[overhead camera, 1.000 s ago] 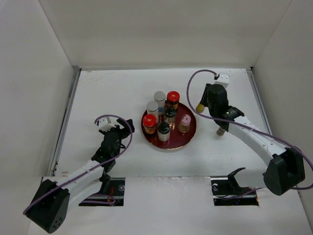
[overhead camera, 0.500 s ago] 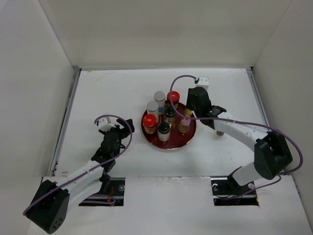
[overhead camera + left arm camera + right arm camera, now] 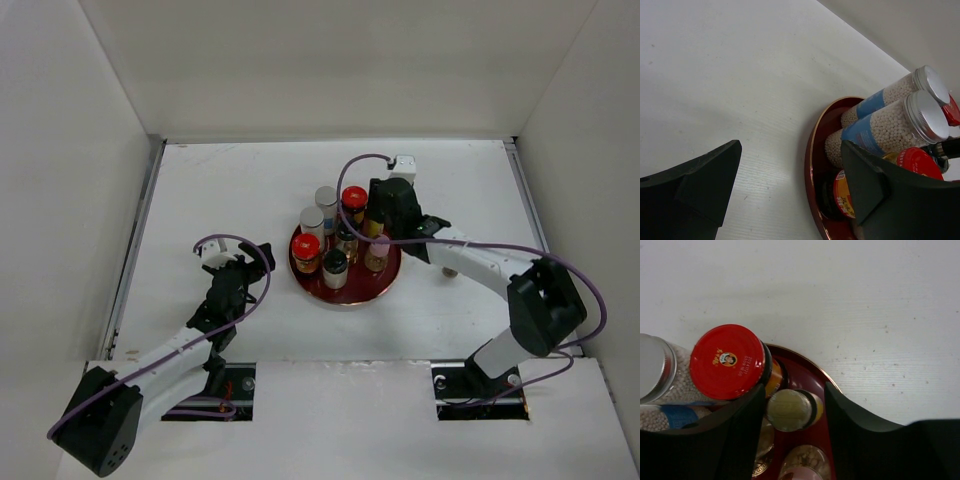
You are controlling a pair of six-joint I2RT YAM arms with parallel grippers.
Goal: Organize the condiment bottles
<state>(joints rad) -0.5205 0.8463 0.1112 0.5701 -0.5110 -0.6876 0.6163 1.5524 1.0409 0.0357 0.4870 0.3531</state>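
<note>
The dark red tray (image 3: pixel 362 287) sits mid-table. My right arm reaches in from the right and holds my right pincer (image 3: pixel 792 391) over the tray's far right part, opening around a gold-capped bottle (image 3: pixel 789 411); it stands upright between my fingers, just beside the red-capped jar (image 3: pixel 727 361). My left arm lies stretched low to the left of the tray, my left pincer (image 3: pixel 790 146) released, fingers wide apart, facing the tray's rim and a silver-capped jar (image 3: pixel 885 131) of white beads.
</note>
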